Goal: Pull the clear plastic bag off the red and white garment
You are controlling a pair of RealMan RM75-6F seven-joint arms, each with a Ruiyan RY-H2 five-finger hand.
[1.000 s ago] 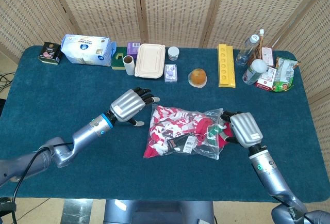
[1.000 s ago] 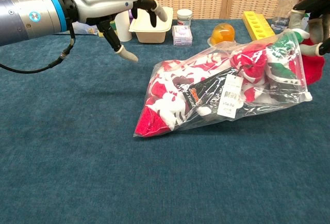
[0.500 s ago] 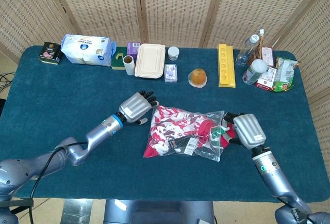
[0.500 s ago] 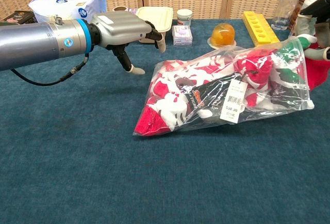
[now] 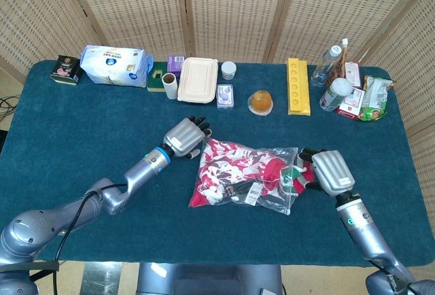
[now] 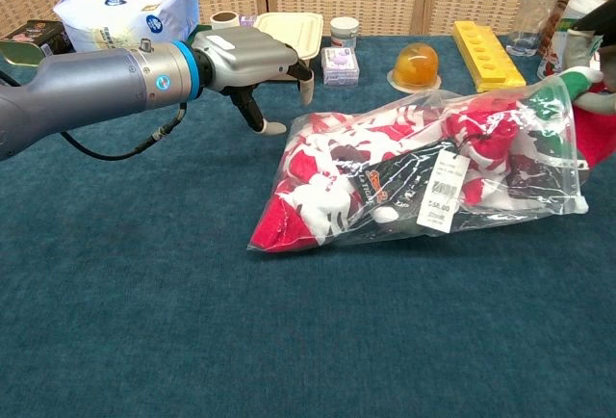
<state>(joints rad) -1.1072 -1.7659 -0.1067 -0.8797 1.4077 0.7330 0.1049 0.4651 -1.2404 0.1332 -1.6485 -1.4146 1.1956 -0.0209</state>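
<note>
- Bag (image 5: 248,178), clear plastic, lies near the middle of the blue surface (image 5: 81,132) with the red and white garment (image 6: 332,172) inside it; a red and green end of the garment sticks out at the bag's right mouth, and a white price tag (image 6: 442,195) shows through the plastic.
- Right hand (image 5: 329,171) sits at the bag's right end, its fingers closed on the green and white cloth sticking out there; in the chest view only the fingertips show at the frame edge.
- Left hand (image 6: 248,57) hovers just beside the bag's upper left corner, fingers (image 6: 271,127) spread and curved downward, holding nothing; I cannot tell whether a fingertip touches the plastic.
- Along the far edge stand a white lidded box (image 5: 198,79), an orange ball (image 5: 260,100) on a dish, a yellow tray (image 5: 298,85) and a bottle (image 5: 326,64).
- At the far left lies a blue and white pack (image 5: 114,65).
</note>
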